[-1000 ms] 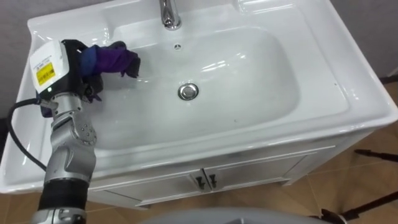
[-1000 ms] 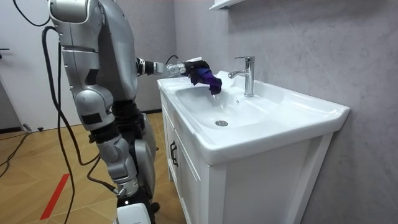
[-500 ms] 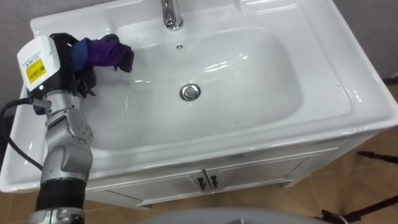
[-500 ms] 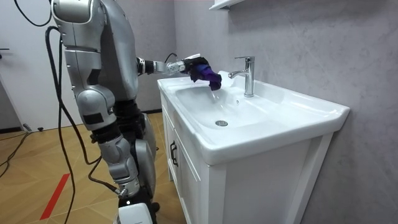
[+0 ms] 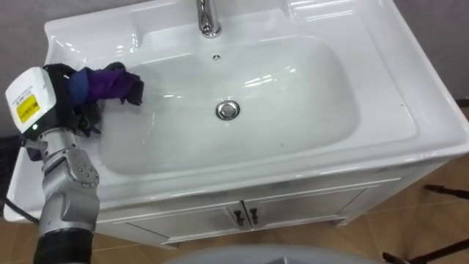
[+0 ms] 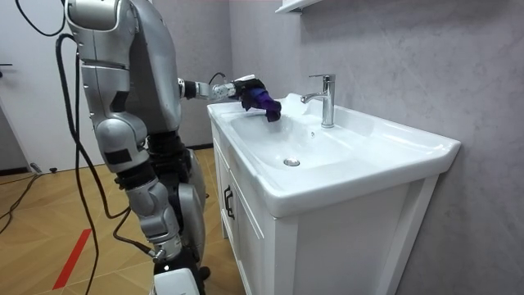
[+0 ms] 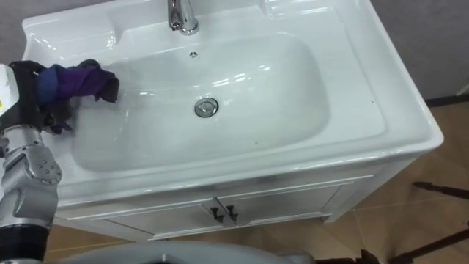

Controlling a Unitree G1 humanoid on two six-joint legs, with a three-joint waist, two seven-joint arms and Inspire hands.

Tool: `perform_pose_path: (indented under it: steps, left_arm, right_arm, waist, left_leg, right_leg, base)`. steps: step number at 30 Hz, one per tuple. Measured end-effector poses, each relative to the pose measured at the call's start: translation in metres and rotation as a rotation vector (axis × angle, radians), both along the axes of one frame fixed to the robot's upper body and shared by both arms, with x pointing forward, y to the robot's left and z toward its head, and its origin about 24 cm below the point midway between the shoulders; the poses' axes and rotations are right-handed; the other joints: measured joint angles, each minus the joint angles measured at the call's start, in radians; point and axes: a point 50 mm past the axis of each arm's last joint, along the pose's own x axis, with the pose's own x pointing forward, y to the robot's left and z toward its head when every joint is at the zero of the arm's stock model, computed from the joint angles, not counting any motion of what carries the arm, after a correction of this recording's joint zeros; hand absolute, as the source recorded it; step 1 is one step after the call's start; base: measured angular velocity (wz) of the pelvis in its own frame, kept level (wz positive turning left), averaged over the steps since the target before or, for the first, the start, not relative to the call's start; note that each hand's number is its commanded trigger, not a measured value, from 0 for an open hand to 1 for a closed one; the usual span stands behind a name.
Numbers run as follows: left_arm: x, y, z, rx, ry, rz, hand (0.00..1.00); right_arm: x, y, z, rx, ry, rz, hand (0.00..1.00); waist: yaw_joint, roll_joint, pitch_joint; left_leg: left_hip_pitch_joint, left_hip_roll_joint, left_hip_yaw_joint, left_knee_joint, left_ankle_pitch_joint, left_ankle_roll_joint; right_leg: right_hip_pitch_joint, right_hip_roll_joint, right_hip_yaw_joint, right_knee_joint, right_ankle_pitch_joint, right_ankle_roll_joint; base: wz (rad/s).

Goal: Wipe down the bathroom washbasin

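A white basin with a chrome drain and a chrome tap lies before me. My left hand is shut on a bunched purple and blue cloth at the basin's left rim. The cloth hangs over the rim's inner slope. From the room, the same hand holds the cloth above the far left end of the basin, short of the tap.
Below the basin is a white cabinet with two doors and small dark handles. A grey wall stands behind the tap. Wooden floor lies to the right. I stand at the basin's front, facing it.
My left hand has drawn the cloth leftward, from over the basin's left slope back to the left rim. The camera has shifted a little as well.
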Motion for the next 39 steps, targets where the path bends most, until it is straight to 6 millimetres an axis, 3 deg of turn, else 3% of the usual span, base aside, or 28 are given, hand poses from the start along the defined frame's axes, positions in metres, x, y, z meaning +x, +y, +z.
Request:
perform_pose_path:
  steps: [5,16,17,18,34,39]
  left_arm:
    - [-0.022,0.008,-0.015,-0.051,0.065,0.071,1.00]
    - [-0.028,0.010,-0.026,-0.061,0.115,0.088,1.00]
    - [-0.029,0.010,-0.027,-0.062,0.117,0.088,0.58]
    - [-0.029,0.010,-0.028,-0.062,0.118,0.087,0.00]
    - [-0.030,0.007,-0.033,-0.066,0.103,0.080,0.00]
    - [-0.021,0.006,-0.012,-0.058,-0.014,0.075,0.00]
  right_arm:
    - [-0.003,0.000,0.000,0.018,0.028,-0.011,0.00]
    - [0.001,-0.003,0.001,0.015,0.010,-0.017,0.00]
    - [0.001,-0.003,0.001,0.015,0.007,-0.021,0.00]
    - [0.001,-0.003,0.001,0.014,0.006,-0.024,0.00]
    - [0.002,-0.003,0.001,0.021,-0.007,-0.054,0.00]
    - [0.003,-0.003,0.001,0.021,-0.009,-0.046,0.00]
  waist:
    - [0.002,0.000,0.0001]
    - [0.021,0.008,0.0003]
    - [0.021,0.007,0.0011]
    - [0.021,0.007,0.0012]
    - [0.024,0.002,0.0013]
    - [0.022,-0.015,-0.0005]
  left_leg:
    - [-0.001,0.000,0.000,0.001,0.000,0.000]
    - [0.001,0.000,0.000,-0.001,0.000,0.000]
    - [0.001,0.000,0.000,-0.002,0.000,0.000]
    - [0.001,0.000,0.000,-0.002,0.000,0.000]
    - [0.000,-0.001,0.001,0.000,0.001,0.000]
    - [-0.008,-0.002,-0.004,0.006,0.001,0.000]
  right_leg:
    - [-0.002,0.000,0.000,0.001,0.000,0.000]
    - [-0.001,0.000,-0.001,0.001,0.000,0.000]
    - [0.000,0.000,-0.002,0.001,0.000,0.000]
    - [0.000,0.000,-0.002,0.000,0.000,0.000]
    - [-0.001,-0.001,0.001,-0.003,-0.002,0.000]
    - [-0.002,-0.001,-0.005,-0.003,-0.002,0.000]
  base:
    - [0.00]
    - [0.00]
    - [0.00]
    - [0.00]
    - [0.00]
    - [0.04]
